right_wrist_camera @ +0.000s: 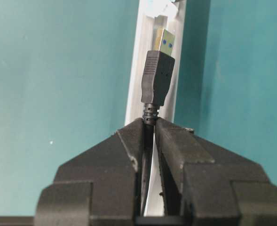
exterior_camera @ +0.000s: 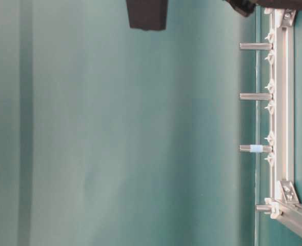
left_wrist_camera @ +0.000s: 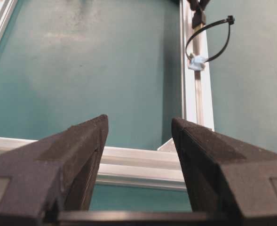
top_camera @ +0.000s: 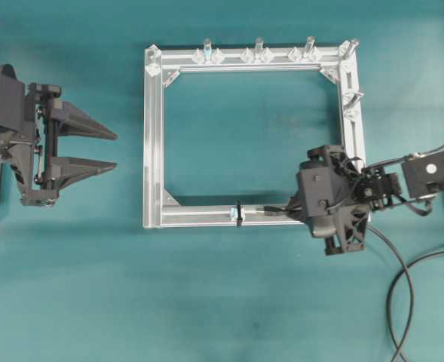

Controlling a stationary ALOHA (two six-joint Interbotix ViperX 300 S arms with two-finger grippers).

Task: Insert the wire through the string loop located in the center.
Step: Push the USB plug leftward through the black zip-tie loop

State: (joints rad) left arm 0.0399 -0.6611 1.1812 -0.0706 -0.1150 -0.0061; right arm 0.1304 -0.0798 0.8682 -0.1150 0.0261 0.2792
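**Inspector:** While the right end effector (right_wrist_camera: 150, 129) pinches the wire (right_wrist_camera: 150, 115) just behind its plug, where does the string loop (top_camera: 238, 213) lie from it?

**Assistant:** Straight ahead along the near bar of the aluminium frame (top_camera: 153, 136). In the overhead view the plug's gold tip points left toward the loop, near it but apart. The plug's long axis runs along the bar, so it faces the loop's opening.

**Inspector:** Is the alignment adequate?

**Assistant:** In my judgement, close. The right wrist view shows the plug centred over the bar; the loop itself is not clear there.

**Inspector:** And the left end effector (top_camera: 86, 143)?

**Assistant:** Spread wide, empty, outside the frame's left side, well apart from the loop. The right arm is plainly nearer and carries the wire.

**Inspector:** Risk?

**Assistant:** The tip could catch the loop's edge and push it aside.
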